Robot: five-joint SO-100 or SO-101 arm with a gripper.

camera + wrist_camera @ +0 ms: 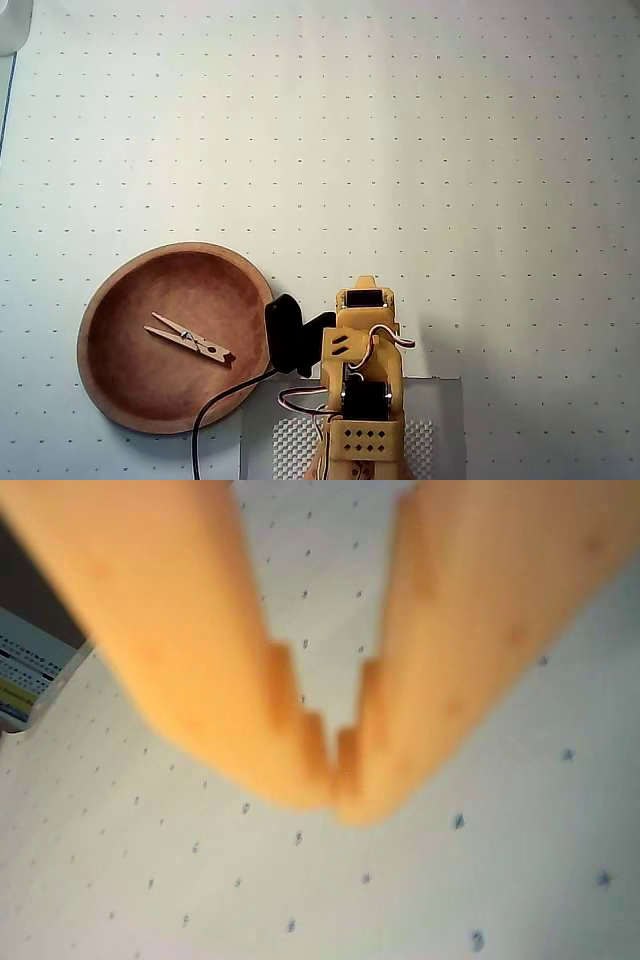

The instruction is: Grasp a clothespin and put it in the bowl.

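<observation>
The pale wooden clothespin (189, 339) lies flat inside the reddish-brown bowl (105, 300) at the lower left of the overhead view. The yellow arm is folded back at the bottom centre, to the right of the bowl, with its gripper (366, 285) pointing up the picture and clear of the bowl. In the wrist view the two orange fingers fill the frame and their tips meet at the gripper (335, 785), shut with nothing between them, over the dotted white mat. Neither the clothespin nor the bowl shows in the wrist view.
A white dotted mat (400, 150) covers the table. A black camera (288, 335) with its cable sits on the arm's left side, close to the bowl's rim. A perforated grey base plate (440, 420) lies under the arm. A striped box (25, 675) shows at the wrist view's left edge.
</observation>
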